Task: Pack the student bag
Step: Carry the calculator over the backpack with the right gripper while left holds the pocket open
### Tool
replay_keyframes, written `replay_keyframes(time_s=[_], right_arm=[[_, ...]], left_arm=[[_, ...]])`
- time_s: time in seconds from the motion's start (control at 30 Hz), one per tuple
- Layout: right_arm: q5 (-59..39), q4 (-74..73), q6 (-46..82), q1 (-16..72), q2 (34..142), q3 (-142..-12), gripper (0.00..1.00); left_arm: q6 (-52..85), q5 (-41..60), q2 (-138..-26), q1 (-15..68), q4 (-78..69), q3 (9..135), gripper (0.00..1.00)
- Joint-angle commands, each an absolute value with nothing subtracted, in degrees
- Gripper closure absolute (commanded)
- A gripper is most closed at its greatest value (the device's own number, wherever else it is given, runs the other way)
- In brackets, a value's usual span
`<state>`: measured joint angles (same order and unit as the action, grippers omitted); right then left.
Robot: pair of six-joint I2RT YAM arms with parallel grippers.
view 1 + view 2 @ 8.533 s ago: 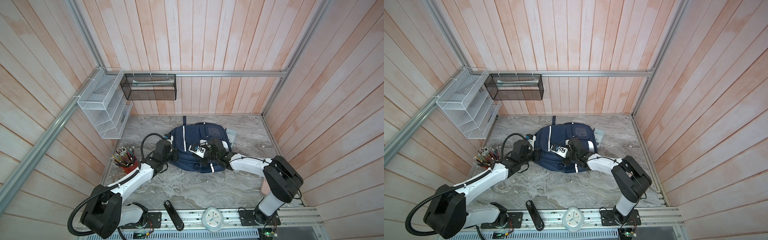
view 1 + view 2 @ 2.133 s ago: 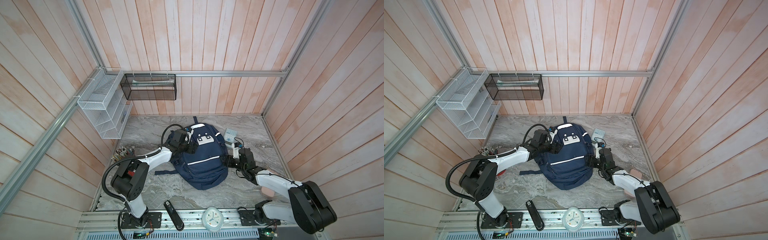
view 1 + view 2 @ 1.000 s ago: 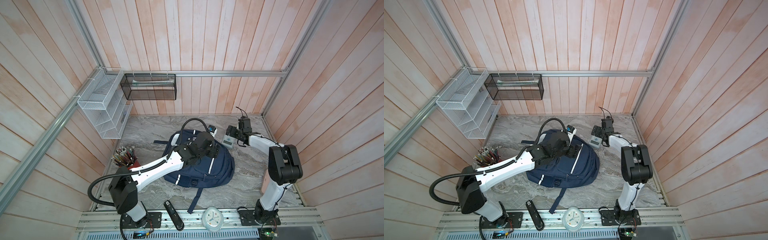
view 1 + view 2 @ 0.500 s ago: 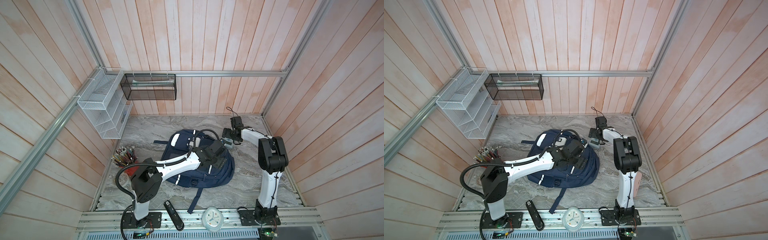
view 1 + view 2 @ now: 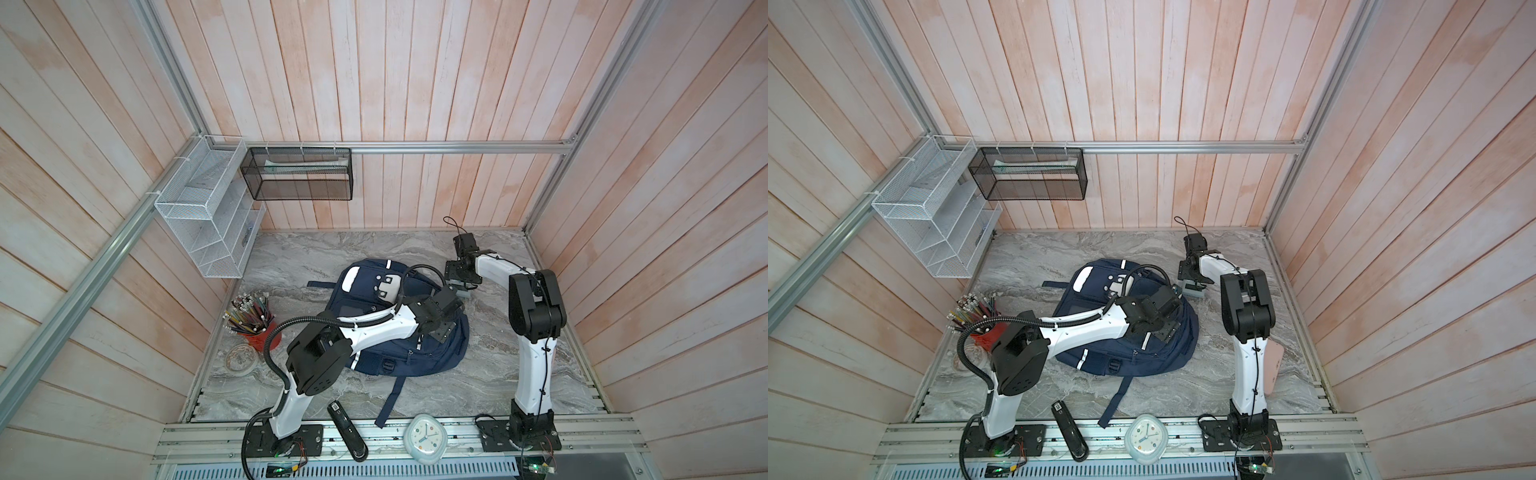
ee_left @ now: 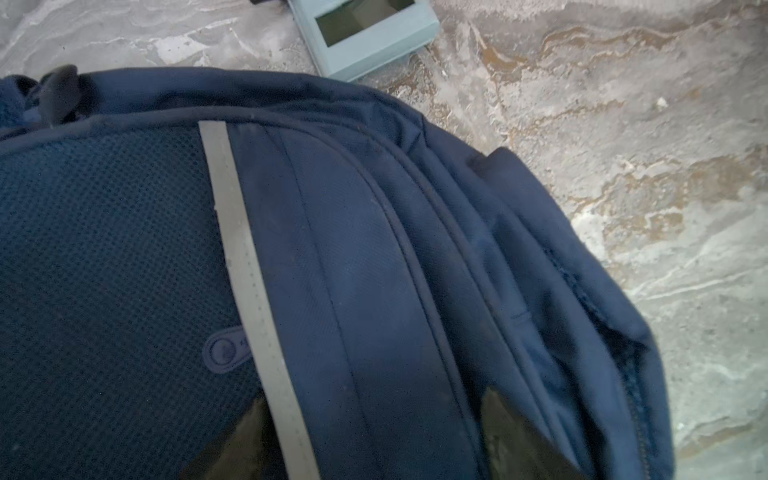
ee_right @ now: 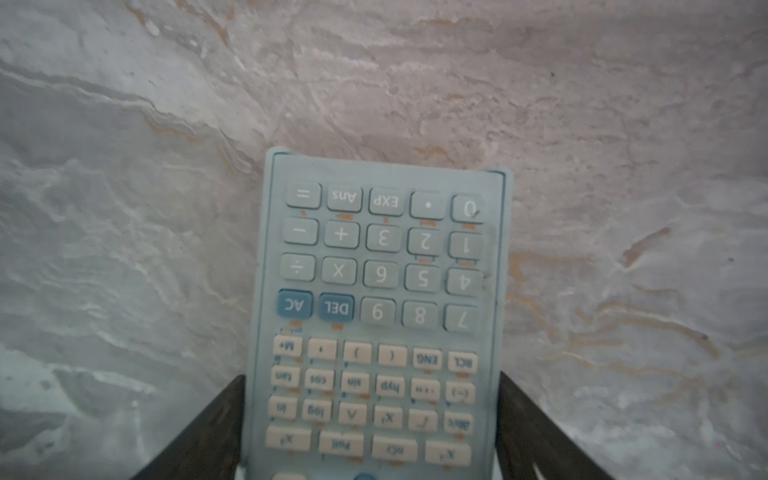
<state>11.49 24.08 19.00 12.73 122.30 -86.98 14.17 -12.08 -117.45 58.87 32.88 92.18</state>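
Observation:
The student bag [image 5: 415, 357], a navy backpack with white stripes, lies flat mid-table in both top views [image 5: 1142, 353]. My left gripper [image 5: 441, 332] hovers over its right side, open. In the left wrist view the fingertips [image 6: 249, 436] stand wide apart over the navy fabric [image 6: 374, 249] with nothing held. Just beyond the bag's right edge a light-blue calculator [image 5: 459, 291] lies on the marble. My right gripper [image 7: 372, 415] straddles the calculator [image 7: 382, 270], with both fingers [image 7: 216, 432] against its long sides.
A red cup of pencils [image 5: 253, 328] and a round dish [image 5: 241, 357] stand at the left. A black stapler [image 5: 347, 430] and a clock [image 5: 424, 438] sit at the front rail. A bag strap [image 5: 390, 399] trails forward. Wire shelves [image 5: 208, 220] and a black basket [image 5: 299, 174] hang on the walls.
The right gripper has come down over the calculator and its jaws have widened around its sides. The left gripper has shifted slightly right over the bag. The bag has been turned around.

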Motion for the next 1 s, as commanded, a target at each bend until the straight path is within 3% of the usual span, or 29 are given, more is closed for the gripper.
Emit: replay_keyframes(time_s=[0.0, 0.07, 0.1, 0.37, 0.47, 0.53, 0.6, 0.7, 0.73, 0.83, 0.97], right_arm=[[13.6, 29.4, 17.4, 10.6, 119.5, -81.3, 0.28], [14.2, 28.9, 17.4, 10.0, 117.7, -78.5, 0.29], [14.5, 28.7, 17.3, 9.7, 116.6, -77.2, 0.28], [12.8, 27.0, 18.0, 9.0, 111.9, -70.3, 0.27], [11.6, 26.4, 18.3, 9.1, 111.3, -68.9, 0.24], [11.0, 26.6, 18.4, 9.0, 111.2, -68.2, 0.22], [10.7, 26.1, 18.1, 9.0, 110.8, -67.2, 0.23], [10.7, 25.4, 17.9, 8.7, 109.3, -65.8, 0.3], [10.3, 25.0, 17.8, 8.6, 108.4, -65.3, 0.34], [9.1, 24.5, 17.8, 8.5, 104.7, -63.8, 0.38], [7.6, 23.2, 18.2, 8.6, 99.4, -61.1, 0.42]], left_arm=[[14.6, -13.5, -117.3, 58.6, 34.8, 93.1, 0.37], [15.1, -12.4, -117.2, 58.5, 34.9, 93.8, 0.67], [15.4, -12.1, -117.0, 58.6, 34.8, 94.1, 0.77], [16.0, -14.5, -117.7, 59.3, 35.8, 95.2, 0.76], [16.2, -14.5, -119.8, 59.4, 36.9, 96.6, 0.55], [16.0, -14.1, -121.2, 59.6, 37.4, 97.5, 0.55], [15.8, -13.7, -122.2, 59.7, 38.1, 98.7, 0.63], [15.5, -14.7, -121.8, 59.7, 39.3, 99.9, 0.97], [15.3, -15.8, -120.7, 59.6, 39.4, 99.9, 1.0], [15.2, -14.2, -116.5, 58.4, 37.3, 98.2, 1.0], [17.3, -2.5, -109.7, 55.7, 30.2, 93.0, 1.0]])
